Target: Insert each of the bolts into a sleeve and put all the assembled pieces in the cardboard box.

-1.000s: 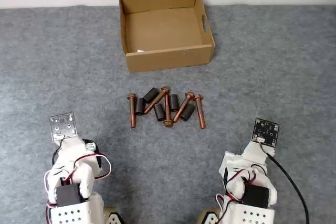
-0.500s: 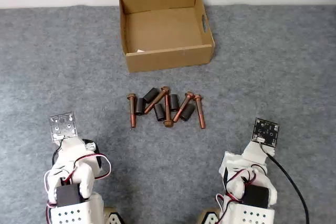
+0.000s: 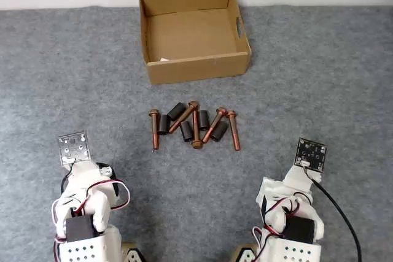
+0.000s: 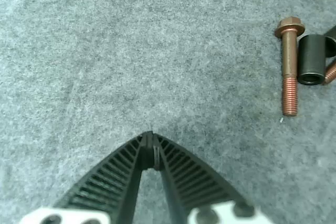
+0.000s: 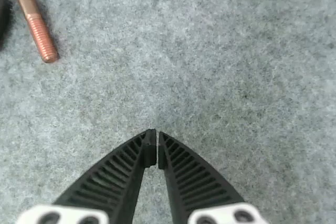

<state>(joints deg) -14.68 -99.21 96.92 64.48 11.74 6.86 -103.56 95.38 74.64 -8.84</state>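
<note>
Several copper bolts and black sleeves lie in a loose cluster mid-table, from the leftmost bolt (image 3: 154,129) to the rightmost bolt (image 3: 233,131), with sleeves such as one (image 3: 164,124) between them. The cardboard box (image 3: 196,69) stands behind them, nothing in it but a small pale scrap. My left gripper (image 4: 149,138) is shut on nothing over bare carpet, short of the leftmost bolt (image 4: 289,66) and a sleeve (image 4: 314,59). My right gripper (image 5: 153,135) is also shut with nothing in it, short of the rightmost bolt's threaded end (image 5: 33,20).
Both arms sit folded at the near edge, the left arm (image 3: 83,207) and the right arm (image 3: 288,216), with a cable trailing from the right one. Grey carpet covers the table. A white wall runs behind the box.
</note>
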